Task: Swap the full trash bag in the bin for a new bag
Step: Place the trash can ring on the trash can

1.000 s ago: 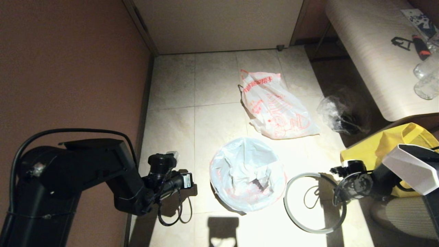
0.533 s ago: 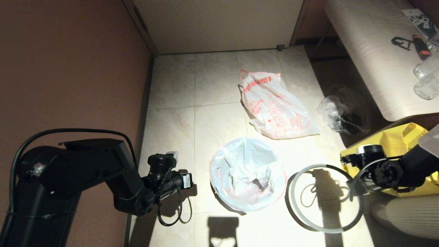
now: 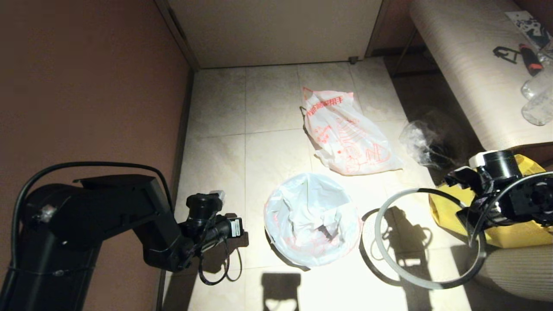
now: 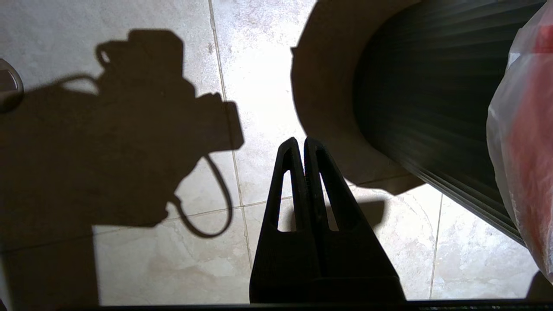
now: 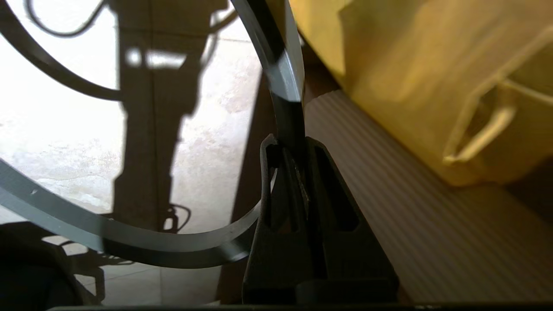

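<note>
The bin stands mid-floor, its black wall showing in the left wrist view. The new bag, cloudy white, lines it and drapes over its top. Beyond it the full trash bag with bold red print lies flat on the tiles. My right gripper is shut on the grey hoop rim, which hangs tilted above the floor to the right of the bin. My left gripper sits shut and empty just left of the bin.
A yellow tote rests on a ribbed cushion right behind my right arm. A small clear wrinkled bag lies near the pale bench. The brown wall runs along the left.
My right gripper has carried the hoop rim to the right and higher, away from the bin and up against the yellow tote. The left arm and both bags have stayed put.
</note>
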Controlling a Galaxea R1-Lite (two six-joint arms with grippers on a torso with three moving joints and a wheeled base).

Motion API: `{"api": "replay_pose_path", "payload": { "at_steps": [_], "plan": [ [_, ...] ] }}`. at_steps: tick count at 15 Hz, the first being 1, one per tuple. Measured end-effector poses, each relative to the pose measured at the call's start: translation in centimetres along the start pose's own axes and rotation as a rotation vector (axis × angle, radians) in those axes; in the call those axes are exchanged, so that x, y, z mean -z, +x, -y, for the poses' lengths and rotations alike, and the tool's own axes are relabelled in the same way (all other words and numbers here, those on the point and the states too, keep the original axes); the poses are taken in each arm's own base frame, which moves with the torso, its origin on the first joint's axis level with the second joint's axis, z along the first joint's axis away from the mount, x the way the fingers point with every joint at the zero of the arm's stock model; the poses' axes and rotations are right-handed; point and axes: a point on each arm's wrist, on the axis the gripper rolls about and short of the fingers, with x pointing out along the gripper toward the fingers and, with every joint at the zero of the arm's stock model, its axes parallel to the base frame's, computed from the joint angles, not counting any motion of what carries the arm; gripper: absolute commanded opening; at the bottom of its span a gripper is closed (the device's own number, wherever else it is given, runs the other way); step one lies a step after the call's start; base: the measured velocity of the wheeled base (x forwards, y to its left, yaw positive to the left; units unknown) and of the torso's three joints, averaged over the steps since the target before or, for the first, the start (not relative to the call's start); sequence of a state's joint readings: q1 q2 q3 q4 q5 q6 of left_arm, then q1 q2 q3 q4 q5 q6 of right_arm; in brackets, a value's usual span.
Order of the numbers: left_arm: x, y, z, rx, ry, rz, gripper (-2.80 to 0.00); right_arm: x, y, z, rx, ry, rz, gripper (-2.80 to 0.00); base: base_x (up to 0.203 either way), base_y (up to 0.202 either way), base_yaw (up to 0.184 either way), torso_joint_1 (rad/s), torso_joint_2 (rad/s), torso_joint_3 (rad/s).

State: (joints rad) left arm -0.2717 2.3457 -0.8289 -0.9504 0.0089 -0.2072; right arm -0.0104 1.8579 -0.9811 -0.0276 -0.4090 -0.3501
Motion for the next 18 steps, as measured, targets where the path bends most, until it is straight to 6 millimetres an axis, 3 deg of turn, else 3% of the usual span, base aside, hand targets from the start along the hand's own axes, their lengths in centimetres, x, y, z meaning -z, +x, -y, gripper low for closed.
{"api": "replay_pose_path", "payload": {
  "at_steps": [7,10,14,18],
  "plan": [
    [0.0,0.0,0.0,-0.002,-0.001,0.001,-2.80,1.0,-12.1,4.3,0.060,0.077,0.212,-2.80,0.000,0.000,0.000,0.000,0.00,0.000],
    [-0.1,0.0,-0.1,-0.003,-0.002,0.004,-2.80,1.4,-15.7,4.3,-0.005,0.159,0.339,-2.80,0.000,0.000,0.000,0.000,0.00,0.000],
    [-0.2,0.0,-0.1,-0.003,-0.004,0.007,-2.80,0.2,-17.2,0.0,-0.358,0.219,0.388,-2.80,0.000,0.000,0.000,0.000,0.00,0.000],
    [-0.4,0.0,-0.3,-0.006,-0.009,0.013,-2.80,-2.2,-14.8,-5.6,-0.565,0.246,0.287,-2.80,0.000,0.000,0.000,0.000,0.00,0.000]
  ]
}}
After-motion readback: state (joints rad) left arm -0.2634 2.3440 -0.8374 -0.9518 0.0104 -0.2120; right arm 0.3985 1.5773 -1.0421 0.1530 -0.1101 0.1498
